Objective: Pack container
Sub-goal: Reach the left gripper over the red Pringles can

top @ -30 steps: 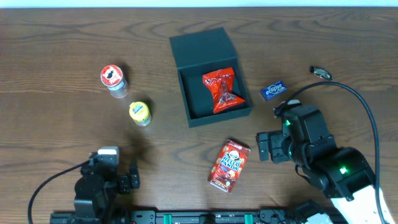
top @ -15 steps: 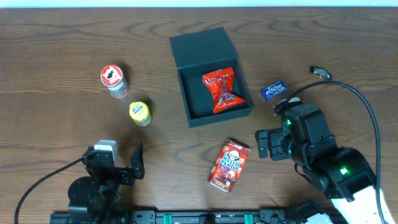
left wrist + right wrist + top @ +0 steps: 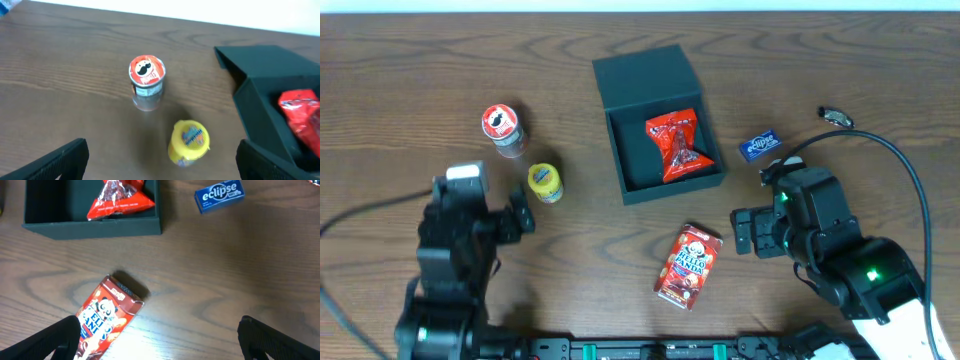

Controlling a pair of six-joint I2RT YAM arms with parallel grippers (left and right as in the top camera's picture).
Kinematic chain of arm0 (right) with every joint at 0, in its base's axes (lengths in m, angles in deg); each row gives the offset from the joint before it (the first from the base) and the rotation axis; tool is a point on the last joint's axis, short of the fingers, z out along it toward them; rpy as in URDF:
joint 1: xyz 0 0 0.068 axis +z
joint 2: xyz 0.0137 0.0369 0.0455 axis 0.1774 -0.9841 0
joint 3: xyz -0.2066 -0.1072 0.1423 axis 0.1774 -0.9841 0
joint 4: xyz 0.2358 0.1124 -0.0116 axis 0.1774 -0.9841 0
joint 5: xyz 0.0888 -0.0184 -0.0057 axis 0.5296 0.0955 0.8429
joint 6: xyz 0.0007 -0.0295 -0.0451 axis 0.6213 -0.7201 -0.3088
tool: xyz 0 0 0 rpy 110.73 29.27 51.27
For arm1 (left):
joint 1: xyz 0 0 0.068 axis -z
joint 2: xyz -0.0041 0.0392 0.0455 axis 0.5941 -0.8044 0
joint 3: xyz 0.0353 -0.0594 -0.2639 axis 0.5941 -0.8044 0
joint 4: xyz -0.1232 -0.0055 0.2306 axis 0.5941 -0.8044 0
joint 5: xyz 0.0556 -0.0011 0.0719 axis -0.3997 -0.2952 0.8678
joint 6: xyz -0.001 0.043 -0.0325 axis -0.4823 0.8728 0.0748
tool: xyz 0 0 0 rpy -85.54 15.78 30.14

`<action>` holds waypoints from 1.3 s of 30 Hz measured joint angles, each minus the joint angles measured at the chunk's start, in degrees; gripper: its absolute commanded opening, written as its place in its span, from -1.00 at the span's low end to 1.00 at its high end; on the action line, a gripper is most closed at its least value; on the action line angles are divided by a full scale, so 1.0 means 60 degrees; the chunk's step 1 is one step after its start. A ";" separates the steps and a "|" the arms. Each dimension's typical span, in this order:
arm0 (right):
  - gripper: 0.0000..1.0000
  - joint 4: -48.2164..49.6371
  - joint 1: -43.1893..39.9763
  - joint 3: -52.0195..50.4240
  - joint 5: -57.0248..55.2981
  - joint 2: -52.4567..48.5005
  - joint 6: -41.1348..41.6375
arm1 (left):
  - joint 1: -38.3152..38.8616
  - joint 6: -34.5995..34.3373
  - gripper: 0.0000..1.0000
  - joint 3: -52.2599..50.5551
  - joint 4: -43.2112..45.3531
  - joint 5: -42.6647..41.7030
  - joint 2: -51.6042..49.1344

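Observation:
The container (image 3: 617,150) is a dark teal-grey square box with its lid (image 3: 645,78) laid open behind it; a red snack packet (image 3: 677,147) lies inside. My left gripper (image 3: 162,165) is open and well above the table, and a yellow-lidded can (image 3: 190,142) stands just ahead between its fingers, untouched. A Pringles can (image 3: 146,80) stands farther off. My right gripper (image 3: 744,232) is open and holds nothing. A red Hello Panda box (image 3: 107,317) lies by its left finger. The same box (image 3: 688,265) sits in front of the container.
A blue Eclipse gum pack (image 3: 758,145) lies right of the container, and a small dark object (image 3: 835,117) sits farther right. The right arm's cable (image 3: 905,170) loops over the table's right side. In the left wrist view the container's wall (image 3: 260,120) stands close on the right.
My left arm has come up from the front edge toward the two cans, fingers staying open. The right arm and all the objects have stayed still.

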 measured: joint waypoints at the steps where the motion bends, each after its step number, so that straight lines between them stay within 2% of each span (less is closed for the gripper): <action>1: 0.98 -0.0015 0.0000 0.0000 0.0004 -0.0004 0.0000 | 0.0000 0.0055 0.90 0.0018 0.0062 0.0007 -0.0255; 13: 0.99 -0.0011 0.0000 0.0000 0.0000 -0.0004 0.0000 | 0.0000 0.0994 0.90 0.0022 0.0117 0.0157 -0.1821; 20: 0.98 -0.0011 0.0000 0.0000 0.0000 -0.0004 0.0000 | 0.0000 0.1129 0.90 0.0022 0.0004 0.0200 -0.2634; 33: 0.98 0.0000 0.0000 0.0000 -0.0004 -0.0004 0.0000 | -0.0561 0.0481 0.90 0.0025 0.2346 0.0477 -0.4965; 39: 0.98 0.0004 0.0000 0.0000 -0.0007 -0.0007 0.0000 | -0.1042 0.0255 0.90 0.0025 0.3508 -0.0182 -0.5967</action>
